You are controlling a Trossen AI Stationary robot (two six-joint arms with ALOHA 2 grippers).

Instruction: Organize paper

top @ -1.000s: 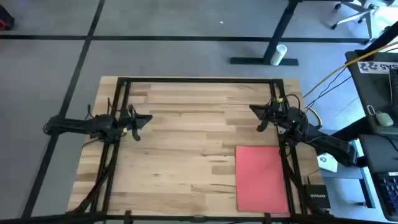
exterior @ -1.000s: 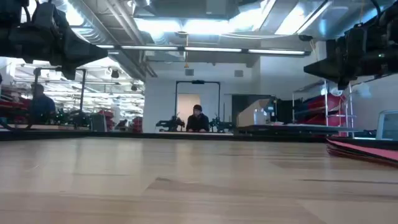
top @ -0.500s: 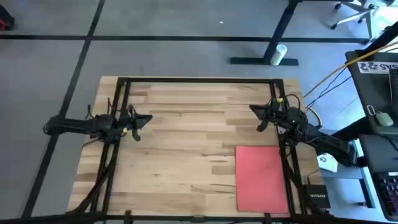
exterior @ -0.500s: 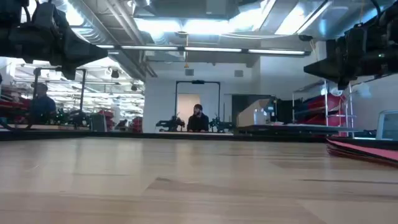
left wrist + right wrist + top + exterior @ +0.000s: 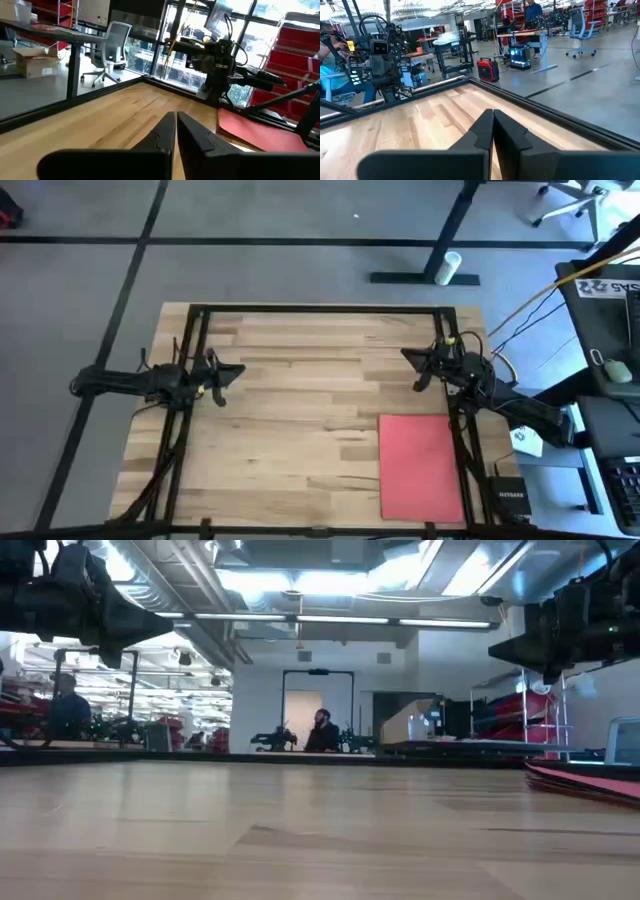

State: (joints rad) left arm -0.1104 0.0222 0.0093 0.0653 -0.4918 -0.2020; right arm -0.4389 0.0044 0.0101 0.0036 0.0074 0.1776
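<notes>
A stack of paper with a red sheet on top [image 5: 421, 466] lies flat on the table's near right part; the low view shows it edge-on [image 5: 585, 783], and the left wrist view shows it too [image 5: 260, 132]. The sheets below the red one are hidden. My left gripper [image 5: 238, 371] hovers shut over the table's left side, pointing right, with nothing in it. My right gripper [image 5: 406, 355] hovers shut over the far right, pointing left, just beyond the paper's far edge.
A black frame [image 5: 320, 309] runs around the wooden table top [image 5: 300, 410]. A small black box [image 5: 509, 500] sits off the near right corner. Bare wood spans the middle and left. A person sits far off in the room [image 5: 322, 732].
</notes>
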